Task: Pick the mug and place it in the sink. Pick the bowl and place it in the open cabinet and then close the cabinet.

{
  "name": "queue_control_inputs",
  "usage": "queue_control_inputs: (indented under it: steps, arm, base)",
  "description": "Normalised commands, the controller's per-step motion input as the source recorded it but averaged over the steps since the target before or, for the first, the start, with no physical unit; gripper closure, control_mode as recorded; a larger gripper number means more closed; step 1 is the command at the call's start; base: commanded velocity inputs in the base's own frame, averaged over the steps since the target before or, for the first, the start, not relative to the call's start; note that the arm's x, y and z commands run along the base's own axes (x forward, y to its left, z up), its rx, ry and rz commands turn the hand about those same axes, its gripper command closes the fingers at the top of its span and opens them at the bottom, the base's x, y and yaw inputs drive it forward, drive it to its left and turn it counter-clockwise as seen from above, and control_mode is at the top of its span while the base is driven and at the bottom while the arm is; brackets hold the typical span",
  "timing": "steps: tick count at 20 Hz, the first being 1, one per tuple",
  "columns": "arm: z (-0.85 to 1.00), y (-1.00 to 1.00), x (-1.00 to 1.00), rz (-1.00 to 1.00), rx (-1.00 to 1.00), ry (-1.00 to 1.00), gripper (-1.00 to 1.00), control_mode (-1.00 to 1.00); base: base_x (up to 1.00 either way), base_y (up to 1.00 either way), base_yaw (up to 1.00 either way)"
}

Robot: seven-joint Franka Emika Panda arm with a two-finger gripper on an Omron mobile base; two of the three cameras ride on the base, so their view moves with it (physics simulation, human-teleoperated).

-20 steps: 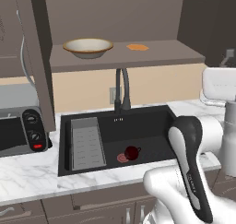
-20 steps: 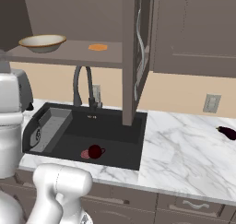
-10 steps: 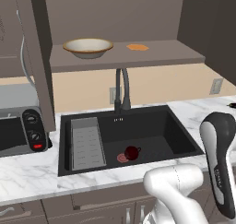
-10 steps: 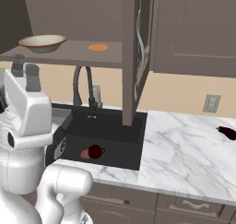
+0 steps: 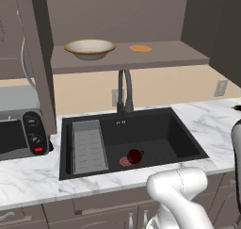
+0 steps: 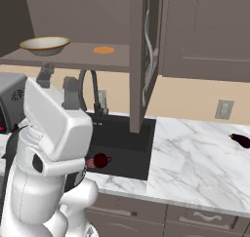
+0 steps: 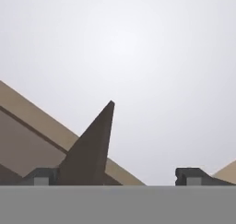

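The tan bowl (image 5: 89,48) (image 6: 45,45) rests on the shelf of the open cabinet (image 5: 155,58) (image 6: 146,55). Down in the black sink (image 5: 155,129) (image 6: 122,138) the dark red mug (image 5: 135,155) (image 6: 101,160) lies beside the red drain (image 5: 124,161). My gripper (image 6: 58,82) (image 7: 117,177) points upward, below the bowl's shelf and above the sink's left part. It is open, its fingers wide apart with nothing between them. The hand view looks up at a pale ceiling and a dark brown door edge.
A flat orange patch (image 5: 140,48) (image 6: 103,49) lies on the shelf right of the bowl. The dark faucet (image 5: 124,89) rises behind the basin. A toaster oven (image 5: 19,134) stands on the left of the marble counter (image 6: 195,158), and a dark eggplant (image 6: 241,140) lies far right.
The arm has swung out of the left base view's right side. In the right base view the hand has come up and moved right, fingers pointing up. The jaws stay open.
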Motion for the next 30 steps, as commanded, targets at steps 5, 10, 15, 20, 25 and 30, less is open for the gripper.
queue_control_inputs:
  steps: [5, 10, 15, 20, 25, 30]
  arm:
    - [0.0, -0.38, -0.02, 0.1, 0.13, 0.32, -1.0, -1.0]
    - [0.0, -0.5, -0.02, 0.13, 0.18, 0.43, -1.0, -1.0]
    - [-0.1, -0.56, -0.11, 0.14, 0.16, 0.34, -1.0, -1.0]
    - [-0.29, -0.36, 0.0, 0.16, 0.07, 0.29, -1.0, -1.0]
    - [-0.35, -0.23, 0.02, 0.2, 0.01, 0.27, -1.0, -1.0]
    - [-0.21, -0.14, 0.17, 0.14, 0.0, 0.29, -1.0, -1.0]
  base:
    - [0.0, 0.0, 0.0]
    - [0.0, 0.0, 0.0]
    - [0.0, 0.0, 0.0]
    - [0.0, 0.0, 0.0]
    - [0.0, 0.0, 0.0]
    - [0.0, 0.0, 0.0]
